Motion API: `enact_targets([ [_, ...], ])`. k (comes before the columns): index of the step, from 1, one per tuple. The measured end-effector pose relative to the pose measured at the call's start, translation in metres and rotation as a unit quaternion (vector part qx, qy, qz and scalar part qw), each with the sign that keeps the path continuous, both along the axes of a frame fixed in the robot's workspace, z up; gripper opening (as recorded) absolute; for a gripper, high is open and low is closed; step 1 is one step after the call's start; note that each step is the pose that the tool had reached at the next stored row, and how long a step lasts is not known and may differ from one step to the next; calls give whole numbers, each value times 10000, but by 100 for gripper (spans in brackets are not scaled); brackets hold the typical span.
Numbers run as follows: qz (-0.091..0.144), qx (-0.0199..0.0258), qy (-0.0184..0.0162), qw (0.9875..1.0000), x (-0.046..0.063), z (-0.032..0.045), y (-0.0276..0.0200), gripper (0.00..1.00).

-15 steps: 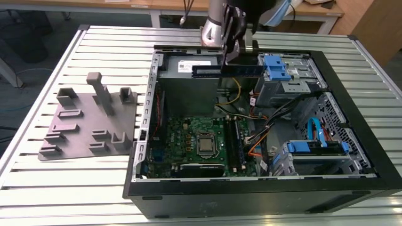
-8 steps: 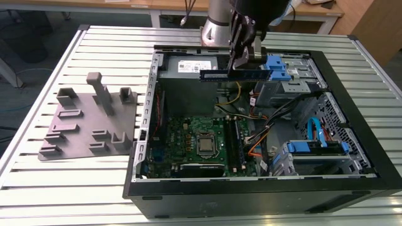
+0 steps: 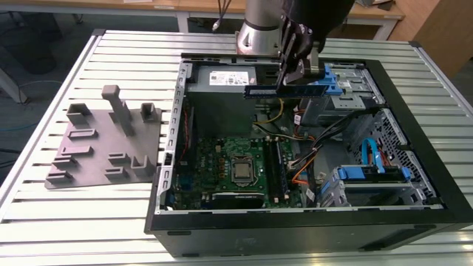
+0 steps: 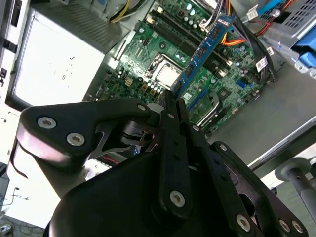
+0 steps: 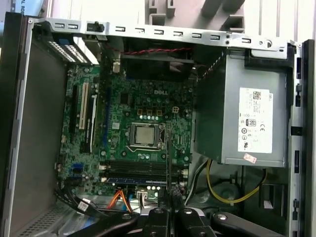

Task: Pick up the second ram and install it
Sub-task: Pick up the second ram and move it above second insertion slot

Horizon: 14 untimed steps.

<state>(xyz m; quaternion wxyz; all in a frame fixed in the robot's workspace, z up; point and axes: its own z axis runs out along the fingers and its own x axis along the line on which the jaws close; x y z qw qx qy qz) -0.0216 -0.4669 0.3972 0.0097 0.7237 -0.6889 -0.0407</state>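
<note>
Exterior view: the ram (image 3: 284,90) is held level, clamped between the closed-in fingers of the gripper (image 3: 296,82), above the open case (image 3: 296,233), at 12 o'clock from the motherboard (image 3: 214,155). A grey plate (image 3: 88,149) is set at 9 o'clock, just beside the case.

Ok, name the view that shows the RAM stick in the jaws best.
The exterior view: the RAM stick shows full length, side-on, above the computer case. The second wrist view shows its chip face, near end hidden. The first wrist view shows it edge-on.
</note>
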Motion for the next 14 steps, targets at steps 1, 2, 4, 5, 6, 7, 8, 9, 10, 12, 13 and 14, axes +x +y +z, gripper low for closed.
enact_targets([
  [1, 0, 0, 0, 10000, 18, -6, 0, 11],
  [2, 0, 0, 0, 10000, 34, -11, 0, 11],
  [4, 0, 0, 0, 10000, 69, -22, 0, 11],
  [5, 0, 0, 1, 10000, 87, -27, 0, 11],
  [6, 0, 0, 1, 10000, 106, -32, 0, 11],
  [7, 0, 0, 1, 10000, 123, -38, 0, 11],
  [8, 0, 0, 1, 10000, 143, -43, 0, 11],
  [9, 0, 0, 1, 10000, 162, -48, 0, 11],
  [10, 0, 0, 2, 10000, 183, -52, 0, 11],
  [12, 1, 0, 3, 10000, 229, -62, 0, 11],
  [13, 0, 0, 3, 10000, 252, -66, 0, 11],
  [14, 0, 0, 4, 10000, 277, -70, 0, 11],
])
